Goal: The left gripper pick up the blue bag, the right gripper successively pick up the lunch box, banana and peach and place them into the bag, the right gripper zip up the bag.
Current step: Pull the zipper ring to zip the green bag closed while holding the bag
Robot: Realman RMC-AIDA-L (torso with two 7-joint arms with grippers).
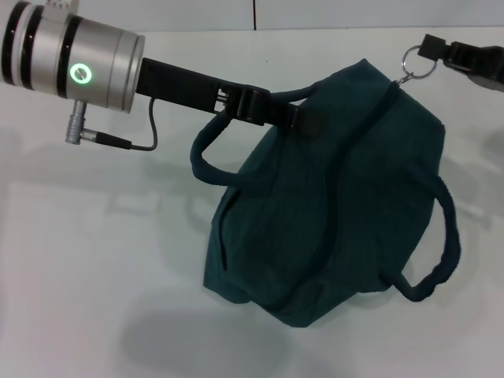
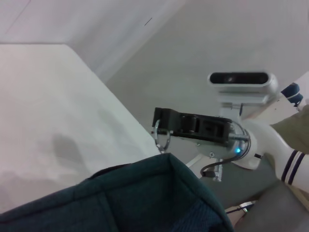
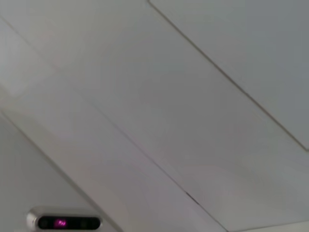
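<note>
Our left pincer (image 1: 303,116) grips the fabric of the blue bag (image 1: 331,197); at two o'clock, our right pincer (image 1: 429,47) pinches its zipper ring (image 1: 415,61).

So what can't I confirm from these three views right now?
- Lunch box, banana and peach: in no view; the dark teal fabric bag would hide anything inside it.
- Zipper line: visible along the bag's top in the head view.
- Right claw: at the metal ring pull and cut off by the head view's right edge; the grip is unclear.
- Right wrist view: only pale surfaces and a camera.
- Left claw: at the bag's fabric.
</note>
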